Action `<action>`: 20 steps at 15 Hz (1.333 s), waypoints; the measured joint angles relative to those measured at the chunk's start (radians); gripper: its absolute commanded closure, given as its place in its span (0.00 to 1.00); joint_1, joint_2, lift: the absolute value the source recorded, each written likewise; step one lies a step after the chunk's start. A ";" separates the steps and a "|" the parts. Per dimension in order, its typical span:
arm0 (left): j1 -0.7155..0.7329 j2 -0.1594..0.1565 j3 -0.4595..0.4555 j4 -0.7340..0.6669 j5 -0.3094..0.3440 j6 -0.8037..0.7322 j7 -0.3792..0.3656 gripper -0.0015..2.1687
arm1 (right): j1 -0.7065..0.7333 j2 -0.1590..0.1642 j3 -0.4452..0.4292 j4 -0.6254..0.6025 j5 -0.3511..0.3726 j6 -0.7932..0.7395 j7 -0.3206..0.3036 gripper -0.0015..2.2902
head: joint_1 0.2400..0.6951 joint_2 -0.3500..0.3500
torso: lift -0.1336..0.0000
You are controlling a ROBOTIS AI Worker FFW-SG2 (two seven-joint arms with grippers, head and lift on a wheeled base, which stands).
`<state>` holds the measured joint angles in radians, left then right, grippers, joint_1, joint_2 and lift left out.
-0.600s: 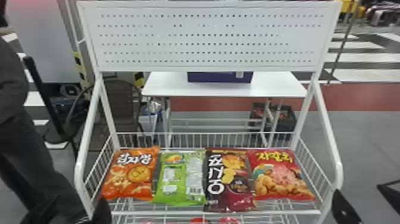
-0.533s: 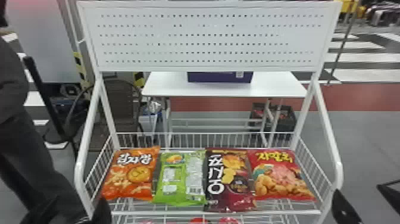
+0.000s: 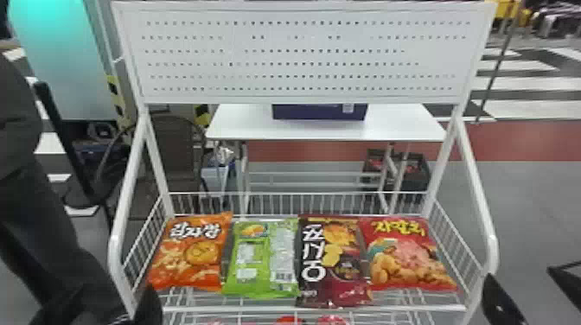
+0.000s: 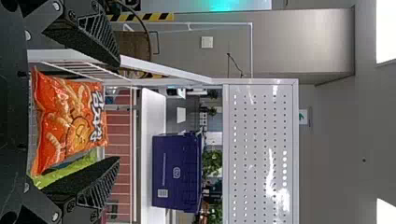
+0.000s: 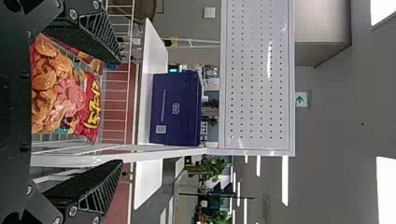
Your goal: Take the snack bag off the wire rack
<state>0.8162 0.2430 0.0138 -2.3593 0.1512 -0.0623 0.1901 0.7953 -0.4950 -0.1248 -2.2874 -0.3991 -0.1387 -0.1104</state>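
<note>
Grey floor (image 3: 531,207) beyond wire rack (image 3: 302,97) | four snack bags (image 3: 261,263) on rack's shelf (which one is unsaid) | left gripper (image 4: 117,111), right gripper (image 5: 121,112) spread, empty | straddle one bag, squeeze lightly, lift above front rail (image 3: 242,309)

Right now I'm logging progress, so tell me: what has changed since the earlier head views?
No bag was taken hold of or let go, and none visibly moved. Behind the wire rack, the panel at the far left has turned from pale to turquoise. The orange bag, green bag, dark bag and red bag kept their places, as did the left hand and right hand.
</note>
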 measured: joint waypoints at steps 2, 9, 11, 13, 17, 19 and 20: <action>0.005 -0.003 -0.003 -0.004 -0.002 -0.009 0.000 0.09 | -0.031 0.000 0.024 0.025 -0.002 0.002 0.000 0.07 | 0.57 0.50 | 1.00; 0.020 -0.001 -0.016 -0.006 -0.009 -0.028 -0.004 0.09 | -0.439 0.094 0.260 0.296 0.080 0.209 0.003 0.07 | 0.57 0.50 | 1.00; 0.034 0.002 -0.008 -0.009 -0.009 -0.047 -0.004 0.09 | -0.546 0.122 0.310 0.389 0.088 0.256 0.003 0.07 | 0.57 0.50 | 1.00; 0.045 0.003 -0.003 -0.014 -0.009 -0.055 -0.005 0.09 | -0.620 0.142 0.344 0.468 0.097 0.275 0.001 0.07 | 0.57 0.50 | 1.00; 0.054 0.004 0.000 -0.018 -0.010 -0.063 -0.005 0.09 | -0.711 0.162 0.372 0.611 0.103 0.285 0.000 0.07 | 0.57 0.50 | 1.00; 0.058 0.004 0.001 -0.020 -0.011 -0.064 -0.005 0.09 | -0.731 0.164 0.379 0.652 0.103 0.283 -0.006 0.07 | 0.57 0.50 | 1.00; 0.059 0.004 0.001 -0.021 -0.011 -0.064 -0.005 0.09 | -0.738 0.164 0.380 0.668 0.103 0.281 -0.010 0.07 | 0.57 0.50 | 1.00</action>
<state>0.8749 0.2470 0.0153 -2.3799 0.1398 -0.1263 0.1856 0.0572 -0.3313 0.2556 -1.6192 -0.2961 0.1427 -0.1207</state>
